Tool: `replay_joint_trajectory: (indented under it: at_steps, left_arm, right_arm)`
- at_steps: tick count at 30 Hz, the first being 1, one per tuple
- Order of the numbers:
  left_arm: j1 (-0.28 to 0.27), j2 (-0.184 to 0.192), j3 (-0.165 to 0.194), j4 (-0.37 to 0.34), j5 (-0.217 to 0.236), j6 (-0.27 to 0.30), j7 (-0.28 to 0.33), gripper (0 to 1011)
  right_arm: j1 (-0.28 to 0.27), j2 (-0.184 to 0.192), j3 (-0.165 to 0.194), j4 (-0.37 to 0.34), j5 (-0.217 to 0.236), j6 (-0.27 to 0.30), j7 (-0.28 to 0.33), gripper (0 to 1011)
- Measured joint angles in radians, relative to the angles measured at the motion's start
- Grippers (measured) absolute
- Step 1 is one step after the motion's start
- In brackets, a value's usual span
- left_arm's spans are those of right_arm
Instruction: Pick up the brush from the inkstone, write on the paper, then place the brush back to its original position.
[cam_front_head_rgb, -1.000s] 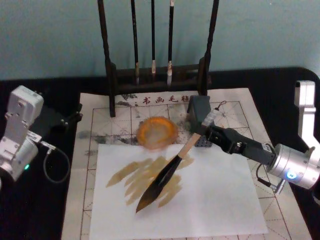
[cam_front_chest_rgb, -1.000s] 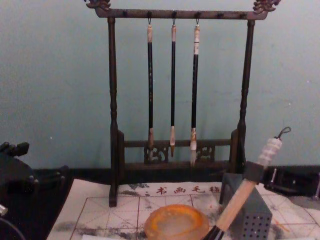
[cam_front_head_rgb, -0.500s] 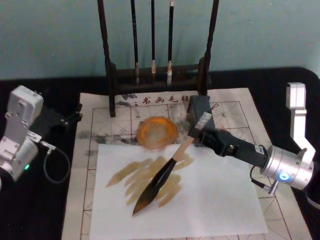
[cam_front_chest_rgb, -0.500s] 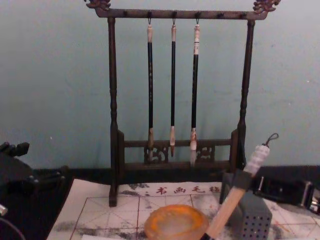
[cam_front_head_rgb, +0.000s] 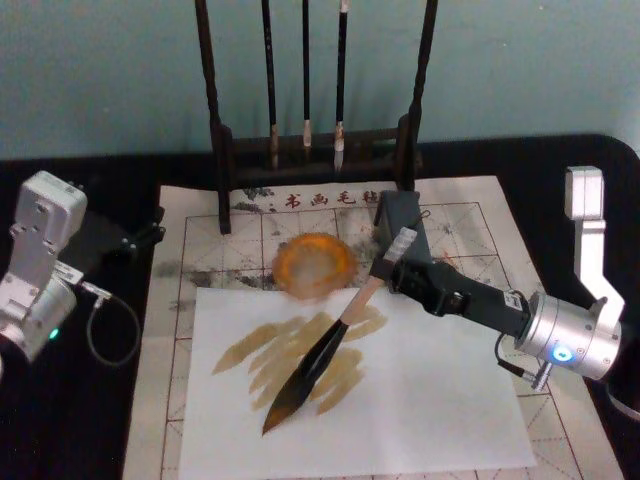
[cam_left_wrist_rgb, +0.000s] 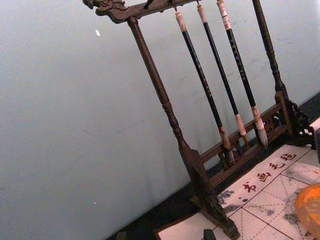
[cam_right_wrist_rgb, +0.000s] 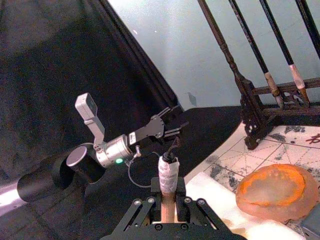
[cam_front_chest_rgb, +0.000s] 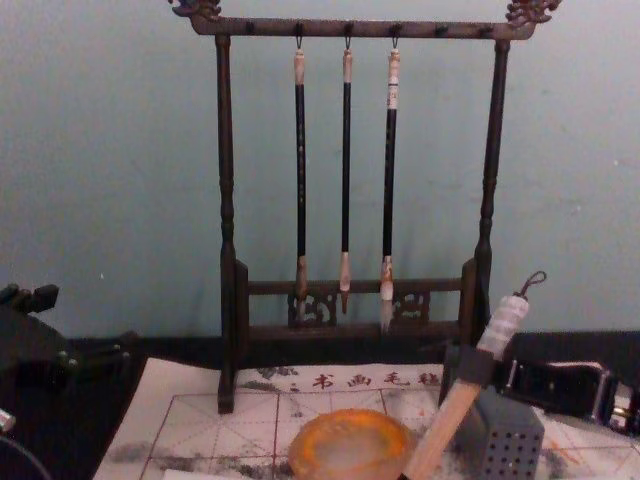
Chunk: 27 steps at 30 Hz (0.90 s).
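Soft, even, rather dim light falls on the wall behind the rack. In front of the rack, the paper and white sheet are brightest. The black surface beside the rack stays dark.

Light wooden-handled brush, glossy orange inkstone, matt paper.

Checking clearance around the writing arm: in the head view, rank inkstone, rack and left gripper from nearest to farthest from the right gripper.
1. The inkstone, just left of the right gripper, which holds the brush.
2. The rack, farther back, behind it.
3. The left gripper, far off to the left.
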<state>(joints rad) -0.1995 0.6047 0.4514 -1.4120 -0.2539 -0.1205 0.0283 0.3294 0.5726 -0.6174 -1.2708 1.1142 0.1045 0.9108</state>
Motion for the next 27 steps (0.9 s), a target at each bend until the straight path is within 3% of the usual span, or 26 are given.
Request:
replay_joint_trajectory:
  at_steps: [27]
  left_arm:
    - [0.0, 0.0, 0.0, 0.0, 0.0, 0.0, 0.0, 1001]
  right_arm:
    - [0.005, -0.006, 0.005, 0.016, -0.027, -0.008, -0.004, 175]
